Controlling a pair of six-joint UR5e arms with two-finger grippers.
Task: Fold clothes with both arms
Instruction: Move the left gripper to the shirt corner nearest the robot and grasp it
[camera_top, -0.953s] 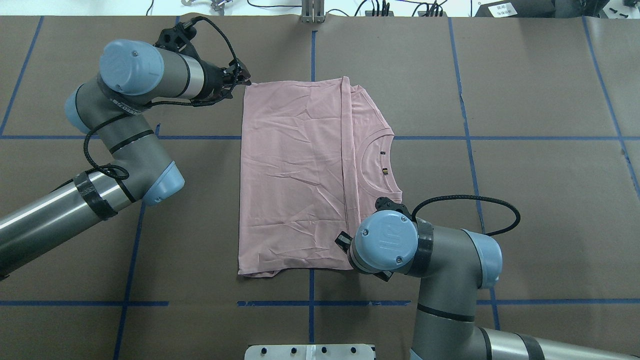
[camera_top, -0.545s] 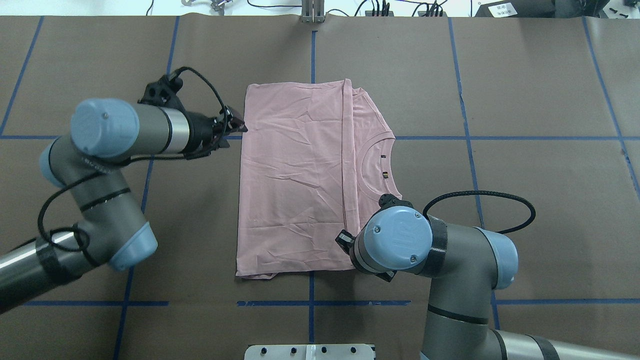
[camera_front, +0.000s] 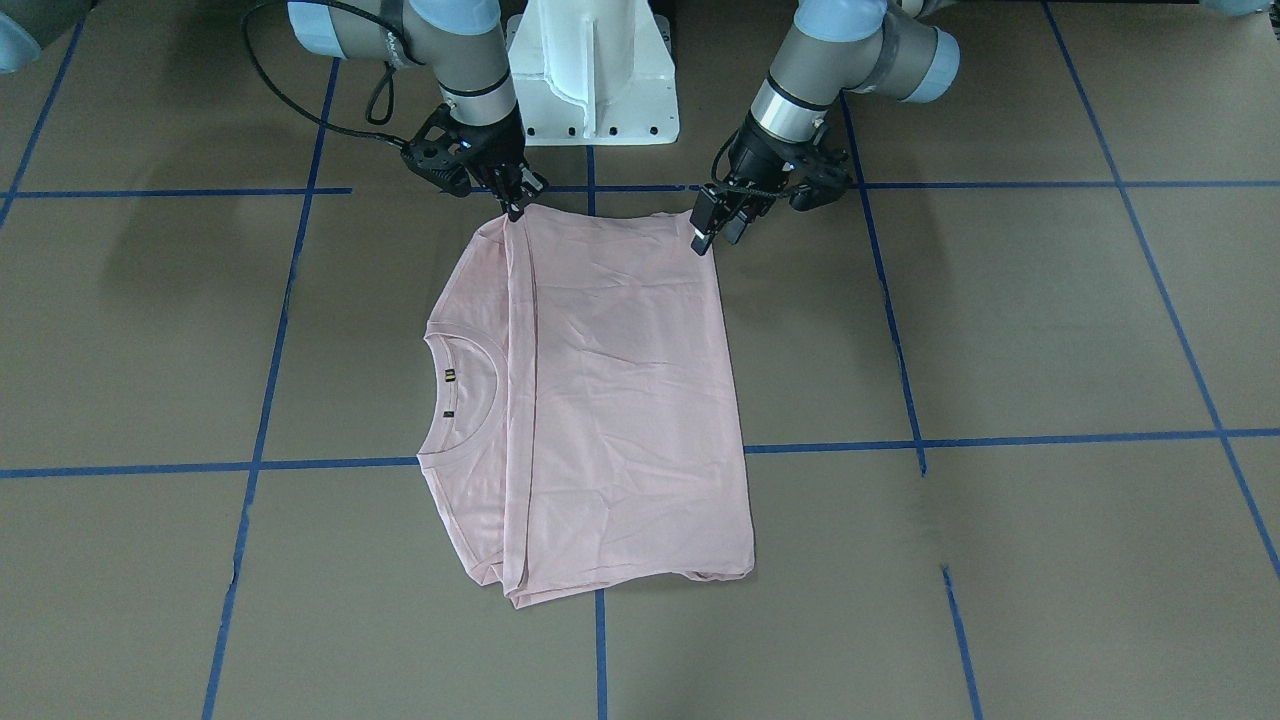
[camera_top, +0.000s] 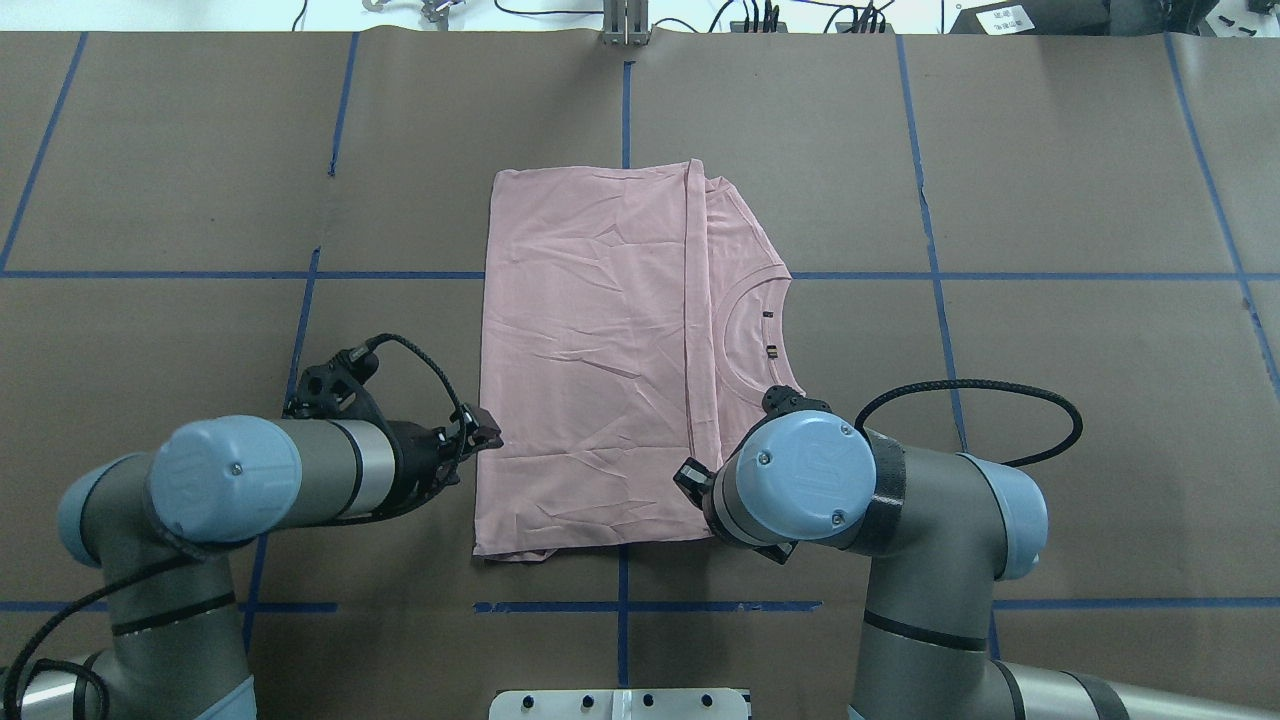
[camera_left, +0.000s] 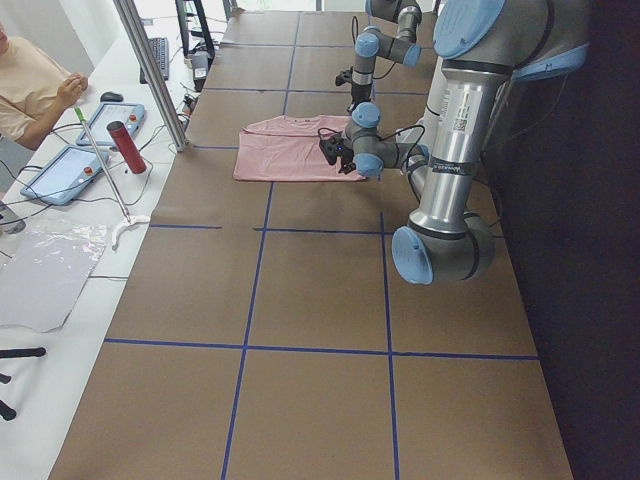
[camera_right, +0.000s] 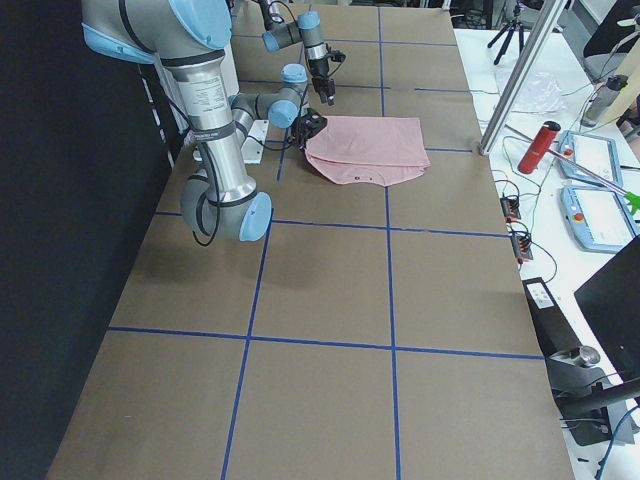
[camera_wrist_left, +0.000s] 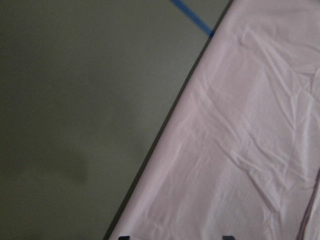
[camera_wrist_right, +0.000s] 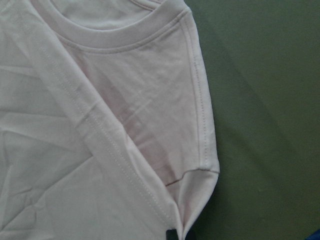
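The T-shirt (camera_top: 590, 350) lies flat at the middle of the table (camera_top: 1050, 180), its body folded over so the collar (camera_top: 740, 335) peeks out on the right. At its near right corner the right gripper (camera_front: 517, 207) looks closed, pinching the fold's edge, probably to be ready to lift that side. The left gripper (camera_front: 706, 232) hovers over the near left edge, jaws apart and empty, seemingly lining up the matching grasp for a two-armed fold.
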